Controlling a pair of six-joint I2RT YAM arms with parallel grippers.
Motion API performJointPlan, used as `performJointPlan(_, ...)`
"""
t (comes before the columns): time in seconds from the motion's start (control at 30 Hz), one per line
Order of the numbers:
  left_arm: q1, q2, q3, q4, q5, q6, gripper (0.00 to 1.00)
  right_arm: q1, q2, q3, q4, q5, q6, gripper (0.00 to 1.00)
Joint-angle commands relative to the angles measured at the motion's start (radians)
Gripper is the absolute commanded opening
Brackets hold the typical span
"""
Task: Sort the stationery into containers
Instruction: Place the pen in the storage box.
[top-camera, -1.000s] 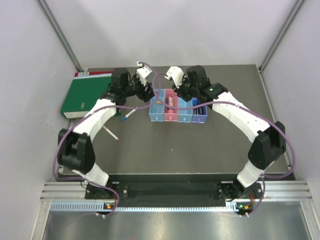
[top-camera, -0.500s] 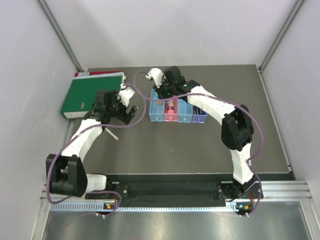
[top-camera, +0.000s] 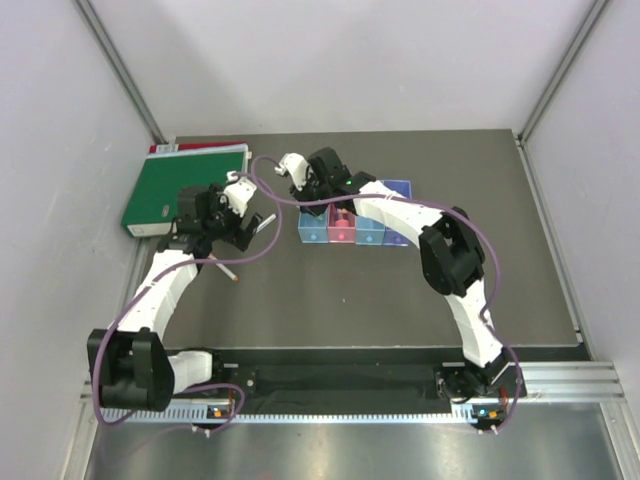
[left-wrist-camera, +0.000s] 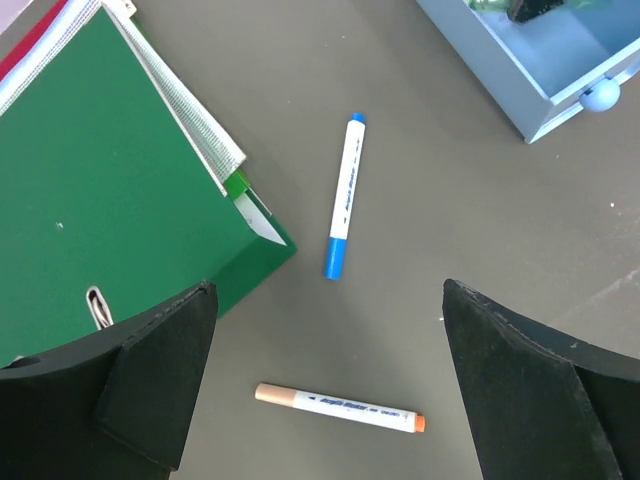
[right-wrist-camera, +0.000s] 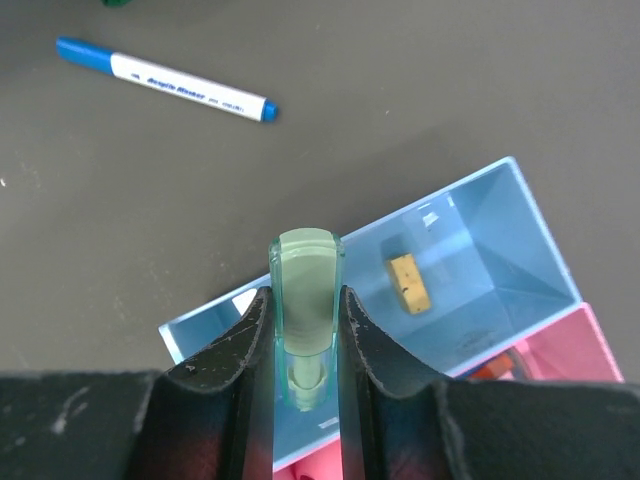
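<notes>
My right gripper is shut on a pale green marker, held upright over the near corner of the leftmost light blue bin. A small tan piece lies in that bin. The row of four bins stands mid-table. My left gripper is open and empty, above a white pen with orange ends and a white pen with blue ends. In the top view the left gripper is left of the bins and the right gripper is at their far left end.
A large green binder lies at the far left, its corner close to the blue pen. The pink bin adjoins the light blue one. The blue pen also shows in the right wrist view. Grey walls enclose the table.
My left gripper drew back leftward from the bins to above the two pens. My right gripper swung left along the row of bins to the leftmost bin.
</notes>
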Motion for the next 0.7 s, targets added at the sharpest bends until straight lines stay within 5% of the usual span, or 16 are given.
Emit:
performJointPlan(0.0,0.011,-0.019,-0.005,0.072,0.009,0.024,0.99,0.019,0.027,0.042,0.038,-0.003,0.006,0.0)
performJointPlan(0.47,0.013,0.213,0.056,0.162,0.044,0.035,0.99,0.022,0.014,0.013,0.038,0.03,-0.033,0.5)
performJointPlan(0.67,0.013,0.314,0.082,0.21,0.052,0.061,0.99,0.019,-0.035,-0.018,0.033,0.058,-0.043,0.52)
